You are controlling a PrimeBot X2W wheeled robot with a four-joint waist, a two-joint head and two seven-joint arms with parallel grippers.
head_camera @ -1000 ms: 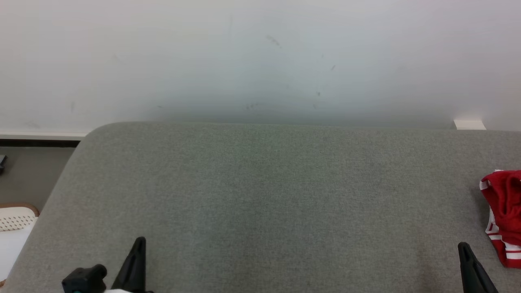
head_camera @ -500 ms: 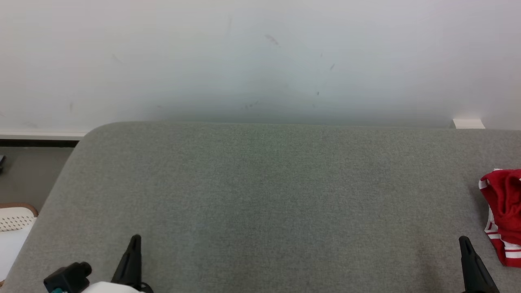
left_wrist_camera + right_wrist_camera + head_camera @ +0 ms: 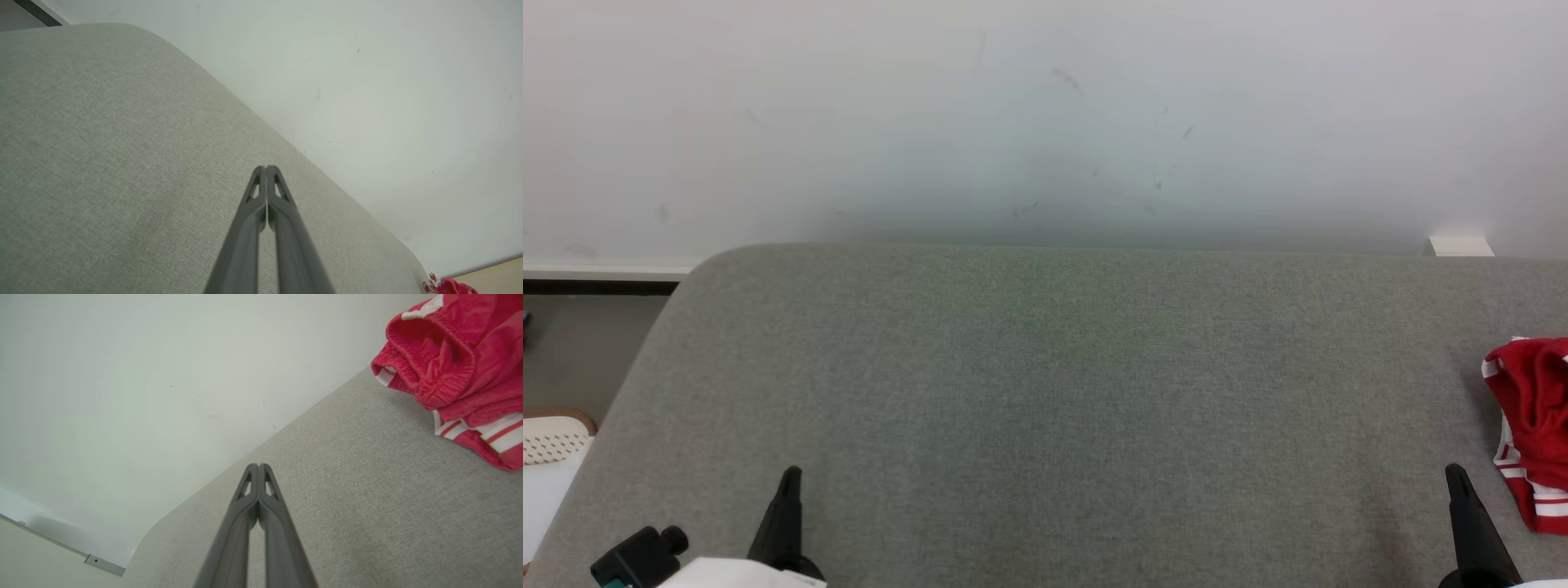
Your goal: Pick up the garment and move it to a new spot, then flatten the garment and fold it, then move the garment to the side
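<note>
Your left gripper (image 3: 266, 168) and right gripper (image 3: 258, 465) hang pinched shut, empty, over the grey surface (image 3: 1054, 367); the red garment (image 3: 1531, 408) lies crumpled near the right one.

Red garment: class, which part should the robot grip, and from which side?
Probably the bunched elastic waistband, the raised ridge on the left edge of the red garment, approached from its left by the right gripper, which is shut and must open first. The striped hem lies flatter on the grey cushion, harder to pinch.
</note>
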